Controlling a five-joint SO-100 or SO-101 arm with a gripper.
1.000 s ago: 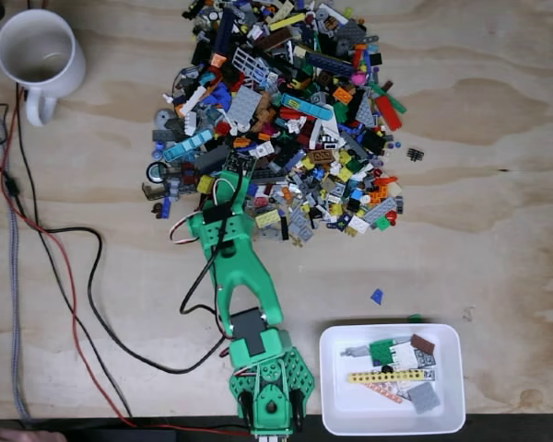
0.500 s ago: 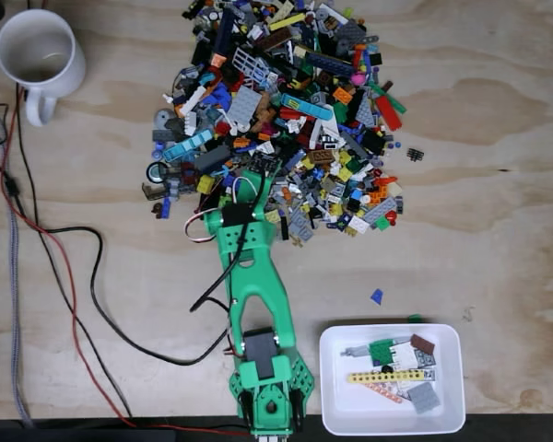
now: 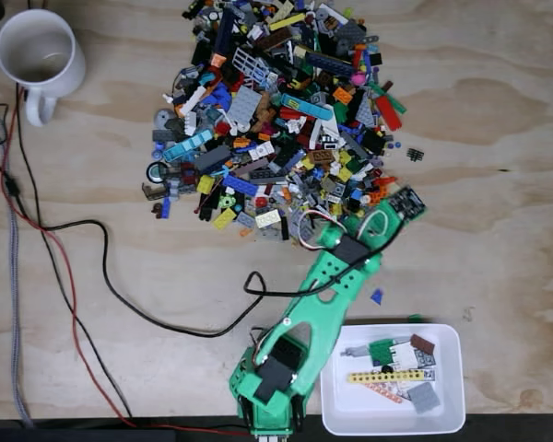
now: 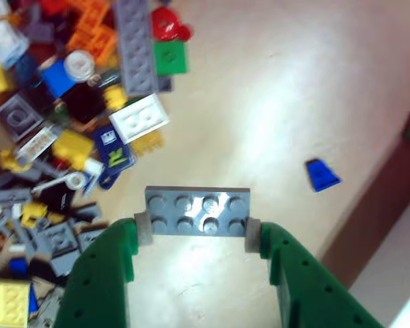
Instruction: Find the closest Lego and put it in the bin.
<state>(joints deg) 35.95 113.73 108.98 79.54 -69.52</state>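
A grey two-by-four Lego plate (image 4: 197,212) is clamped by its short ends between my green gripper (image 4: 197,227), which is shut on it above bare wood. In the fixed view the gripper (image 3: 404,203) hangs at the lower right edge of the big mixed Lego pile (image 3: 276,110), with the green arm (image 3: 336,276) reaching up and right from its base. The bin (image 3: 328,382), a shallow white tray, lies at the bottom right below the gripper and holds several pieces. Part of the pile (image 4: 61,102) shows at the upper left of the wrist view.
A small blue piece (image 3: 376,296) (image 4: 321,174) lies alone on the wood between pile and bin. A white mug (image 3: 39,53) stands at the top left. Black and red cables (image 3: 74,276) run across the left half of the plywood table.
The arm has swung from the pile's lower left edge to its lower right side, taking the gripper along the pile's edge and nearer the bin.
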